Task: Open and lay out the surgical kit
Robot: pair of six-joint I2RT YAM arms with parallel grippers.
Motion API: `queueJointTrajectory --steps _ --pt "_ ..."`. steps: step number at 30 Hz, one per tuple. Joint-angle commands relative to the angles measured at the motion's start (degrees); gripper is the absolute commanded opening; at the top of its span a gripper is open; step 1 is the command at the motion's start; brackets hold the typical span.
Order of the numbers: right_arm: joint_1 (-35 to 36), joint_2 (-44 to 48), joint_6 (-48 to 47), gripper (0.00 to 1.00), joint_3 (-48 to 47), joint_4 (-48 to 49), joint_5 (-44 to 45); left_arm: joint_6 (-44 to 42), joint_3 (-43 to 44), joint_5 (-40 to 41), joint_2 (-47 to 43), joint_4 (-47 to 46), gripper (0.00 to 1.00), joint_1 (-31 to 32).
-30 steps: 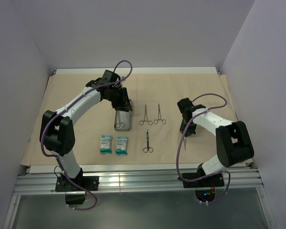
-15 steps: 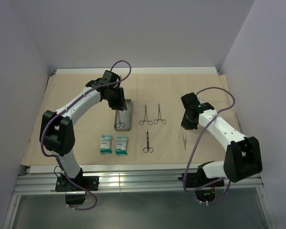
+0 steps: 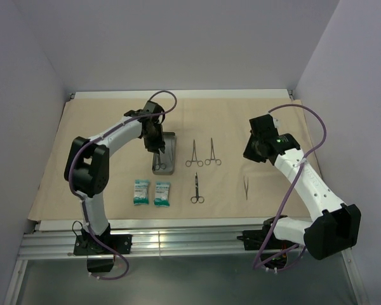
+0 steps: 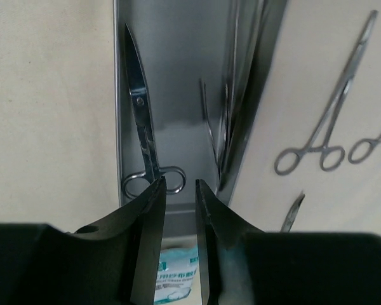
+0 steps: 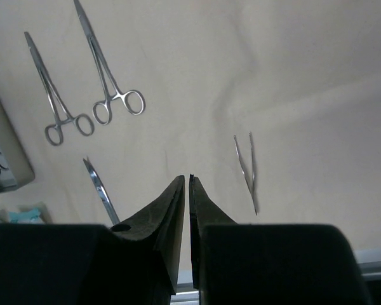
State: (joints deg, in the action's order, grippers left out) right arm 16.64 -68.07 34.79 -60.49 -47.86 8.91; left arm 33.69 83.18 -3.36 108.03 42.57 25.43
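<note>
Wrap (image 3: 101,127) spread flat over worktop (image 3: 178,94), all kit items on top of it. Tray (image 3: 170,150) sits left of centre, long axis front to back. Scissors (image 4: 141,127) lie inside along its left wall, rings at the near end. Thin two-pronged tool (image 4: 209,127) lies by its right wall.

Left jaws hang over tray's middle, behind the scissor rings, parted by a narrow gap with nothing between them.

Left forceps (image 3: 193,154) and right forceps (image 3: 212,152) lie side by side just right of tray, rings toward near edge. Third ring-handled tool (image 3: 197,189) lies in front of them.

Left packet (image 3: 141,191) and right packet (image 3: 162,192) sit next to each other in front of tray.

Tweezers (image 3: 246,188) lie alone on the right, well apart from the rest.

Right jaws are up off the wrap, behind the tweezers, only a sliver apart, gripping nothing.
</note>
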Motion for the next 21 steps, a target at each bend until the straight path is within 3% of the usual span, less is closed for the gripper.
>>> queueJointTrajectory --steps 1,21 --pt "0.4 2.0 -1.2 0.15 -2.2 -1.8 0.3 1.8 4.2 1.5 2.4 -0.6 0.32 0.3" --pt "0.3 3.3 -5.2 0.15 -3.1 -3.7 3.7 5.0 13.4 4.7 14.1 3.3 0.29 3.2"
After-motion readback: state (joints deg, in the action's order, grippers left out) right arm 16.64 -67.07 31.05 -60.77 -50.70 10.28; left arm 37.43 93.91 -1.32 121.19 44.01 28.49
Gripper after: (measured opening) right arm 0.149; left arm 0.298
